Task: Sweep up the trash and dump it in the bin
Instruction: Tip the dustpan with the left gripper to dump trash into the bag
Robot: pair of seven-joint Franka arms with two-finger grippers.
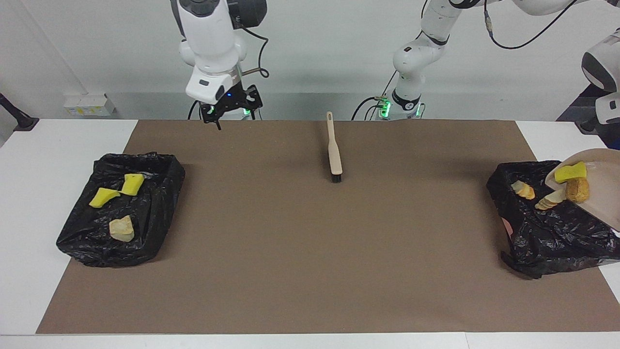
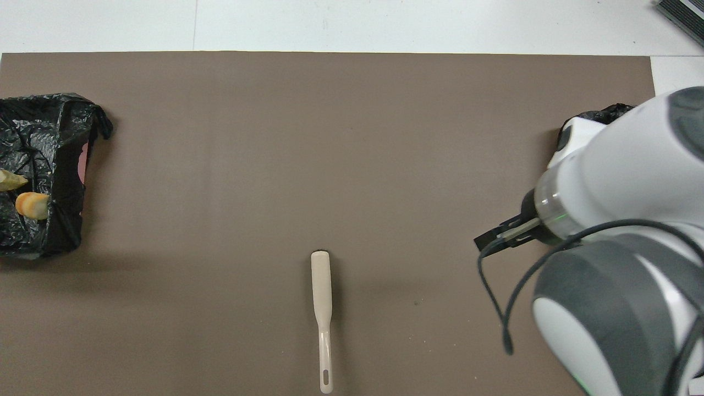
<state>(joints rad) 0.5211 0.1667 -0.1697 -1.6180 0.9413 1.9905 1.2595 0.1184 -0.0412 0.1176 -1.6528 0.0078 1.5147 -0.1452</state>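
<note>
A beige dustpan (image 1: 598,194) is tilted over the black-bagged bin (image 1: 547,232) at the left arm's end of the table. A yellow sponge piece (image 1: 570,172), a brown lump (image 1: 577,190) and pale slices (image 1: 550,199) lie at its lip. An orange-brown scrap (image 1: 523,190) lies in the bin and also shows in the overhead view (image 2: 30,204). My left gripper (image 1: 611,109) is over the dustpan, cut off by the frame's edge. My right gripper (image 1: 227,106) hangs over the mat, with nothing in it. The brush (image 1: 334,152) lies on the mat.
A second black-bagged bin (image 1: 121,213) at the right arm's end holds two yellow sponge pieces (image 1: 118,190) and a pale lump (image 1: 121,229). A brown mat (image 1: 315,252) covers the table. In the overhead view the right arm hides most of this bin (image 2: 597,115).
</note>
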